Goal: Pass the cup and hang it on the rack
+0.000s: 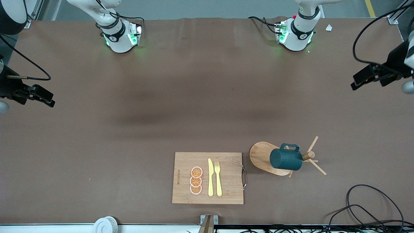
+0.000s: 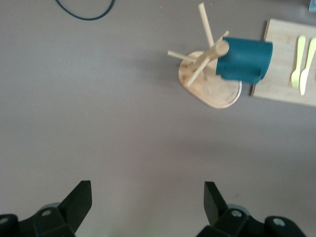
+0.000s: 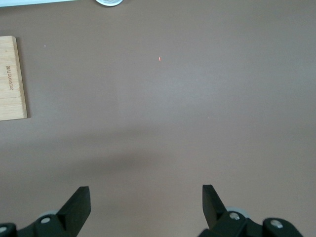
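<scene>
Teal-green and ribbed, the cup (image 1: 286, 159) hangs on the rack (image 1: 284, 158) at lower right of the front view, tipped on its side. Its long axis runs level across the frame, base toward the cutting board (image 1: 208, 178), mouth against the post, handle up. The rack's oval base (image 1: 261, 155) sits just beside the board, where a yellow knife (image 1: 210, 177), fork (image 1: 218, 178) and orange slices (image 1: 196, 180) lie. Left gripper (image 2: 148, 197) waits wide open over bare tablecloth at the frame's right edge; right gripper (image 3: 146, 198) waits open over the left edge.
</scene>
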You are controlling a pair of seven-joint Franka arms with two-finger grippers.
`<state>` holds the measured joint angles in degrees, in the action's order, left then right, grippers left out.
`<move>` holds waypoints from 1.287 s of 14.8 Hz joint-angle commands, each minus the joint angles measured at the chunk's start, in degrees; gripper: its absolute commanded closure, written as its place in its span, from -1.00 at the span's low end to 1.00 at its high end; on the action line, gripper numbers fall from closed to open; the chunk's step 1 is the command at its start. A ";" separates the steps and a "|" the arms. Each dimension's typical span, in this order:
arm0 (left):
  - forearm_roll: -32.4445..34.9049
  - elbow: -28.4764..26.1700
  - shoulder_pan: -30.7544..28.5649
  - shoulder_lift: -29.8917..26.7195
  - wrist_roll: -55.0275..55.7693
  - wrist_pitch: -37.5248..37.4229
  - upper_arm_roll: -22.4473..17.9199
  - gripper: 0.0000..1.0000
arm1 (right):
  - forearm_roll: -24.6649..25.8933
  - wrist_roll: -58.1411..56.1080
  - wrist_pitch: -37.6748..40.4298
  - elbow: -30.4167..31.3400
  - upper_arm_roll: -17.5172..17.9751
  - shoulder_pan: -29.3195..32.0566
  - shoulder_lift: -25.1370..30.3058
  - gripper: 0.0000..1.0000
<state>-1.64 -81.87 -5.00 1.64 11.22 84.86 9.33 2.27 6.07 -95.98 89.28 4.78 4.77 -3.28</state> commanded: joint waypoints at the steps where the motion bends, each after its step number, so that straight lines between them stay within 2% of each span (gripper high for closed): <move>1: 0.41 -5.13 0.51 -4.70 -2.25 0.21 -0.63 -1.00 | 0.55 -0.18 -1.22 3.10 0.32 0.32 2.84 -1.00; 4: 0.41 -9.96 4.28 -8.40 -2.25 0.57 -4.30 -1.00 | 0.55 -0.18 -1.49 3.27 0.32 0.32 2.93 -1.00; 7: 0.23 -12.50 4.65 -10.68 -2.25 0.13 -4.85 -1.00 | 0.46 -0.18 -1.75 3.27 0.32 0.32 2.84 -0.98; 8: 0.15 -14.70 4.65 -12.35 -2.25 0.47 -4.76 -1.00 | 0.46 -0.18 -1.84 3.18 0.32 0.32 2.84 -0.83; 10: 0.14 -15.07 4.65 -12.89 -1.29 0.22 -4.06 -1.00 | 0.46 -0.18 -1.84 3.27 0.32 0.32 2.84 -0.45; 11: 0.41 -15.07 4.56 -12.89 -1.20 0.21 -3.10 -1.00 | 0.46 -0.18 -1.84 3.18 0.32 0.32 2.84 -0.43; 12: 0.84 -15.07 4.56 -12.80 -1.11 0.13 -1.96 -1.00 | 0.46 -0.18 -1.75 3.18 0.32 0.32 2.84 -0.57; 13: 1.20 -15.07 4.38 -12.80 -1.02 0.13 -1.25 -1.00 | 0.46 -0.18 -1.75 3.18 0.32 0.32 2.93 -0.89; 14: 1.72 -15.07 4.38 -12.63 -1.11 0.13 -1.07 -1.00 | 0.46 -0.18 -1.58 3.18 0.32 0.32 3.02 -1.00; 19: 1.73 -13.32 4.21 -11.14 -1.81 -0.14 -1.86 -1.00 | 0.46 -0.18 -1.58 3.18 0.32 0.41 3.19 -1.00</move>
<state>-0.98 -96.06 -0.75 -9.94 10.09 84.78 7.82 2.27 6.07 -96.74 89.78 4.78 4.78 -2.46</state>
